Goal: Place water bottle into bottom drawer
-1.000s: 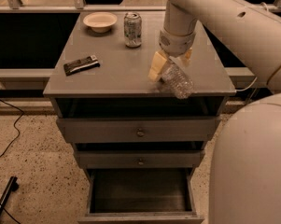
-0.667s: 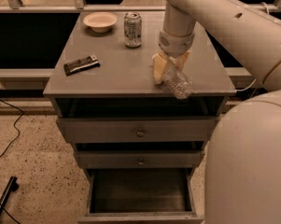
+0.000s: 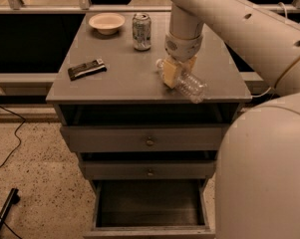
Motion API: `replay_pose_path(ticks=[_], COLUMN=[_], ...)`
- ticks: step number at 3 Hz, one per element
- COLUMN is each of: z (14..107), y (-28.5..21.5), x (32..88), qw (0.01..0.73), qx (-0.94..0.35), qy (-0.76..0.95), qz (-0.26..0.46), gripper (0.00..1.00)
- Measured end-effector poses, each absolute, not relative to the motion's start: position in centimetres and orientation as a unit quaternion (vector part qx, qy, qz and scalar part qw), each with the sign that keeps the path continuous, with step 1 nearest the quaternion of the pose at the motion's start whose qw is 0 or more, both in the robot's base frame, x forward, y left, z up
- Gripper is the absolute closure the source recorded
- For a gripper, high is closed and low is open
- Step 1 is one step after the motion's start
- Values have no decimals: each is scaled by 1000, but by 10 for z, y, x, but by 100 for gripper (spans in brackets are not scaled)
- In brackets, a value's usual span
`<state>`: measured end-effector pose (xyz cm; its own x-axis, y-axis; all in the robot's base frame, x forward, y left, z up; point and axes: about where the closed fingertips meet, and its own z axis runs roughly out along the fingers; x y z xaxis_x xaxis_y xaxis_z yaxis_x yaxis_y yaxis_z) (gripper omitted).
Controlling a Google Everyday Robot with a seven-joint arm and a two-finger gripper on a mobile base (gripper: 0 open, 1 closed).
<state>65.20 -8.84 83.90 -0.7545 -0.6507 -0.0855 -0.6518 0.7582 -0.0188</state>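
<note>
A: Update: got gripper (image 3: 173,75) squeezed around water bottle (image 3: 193,86), at front-right of table (image 3: 124,81).
B: Nice. Hold firm, lift clear past front edge, then lower straight into open bottom drawer (image 3: 149,206).

one pincer (image 3: 176,74) on one bottle (image 3: 193,86), three drawers (image 3: 149,142)

On the cabinet top (image 3: 124,81) I see a bowl (image 3: 105,23), soda can (image 3: 141,31) and dark packet (image 3: 86,69); my gripper (image 3: 173,74) clasps the water bottle (image 3: 190,86) at its front right.
</note>
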Motion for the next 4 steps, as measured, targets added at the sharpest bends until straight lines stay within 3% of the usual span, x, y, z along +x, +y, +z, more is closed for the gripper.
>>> replay_pose_path(ticks=[1, 2, 4], z=[843, 870, 890], y=[-87, -106, -114], x=[638, 602, 516], qw=[33, 72, 101], qx=[-402, -464, -607], qy=[914, 877, 783], qz=[46, 102, 89], gripper=[100, 100, 100])
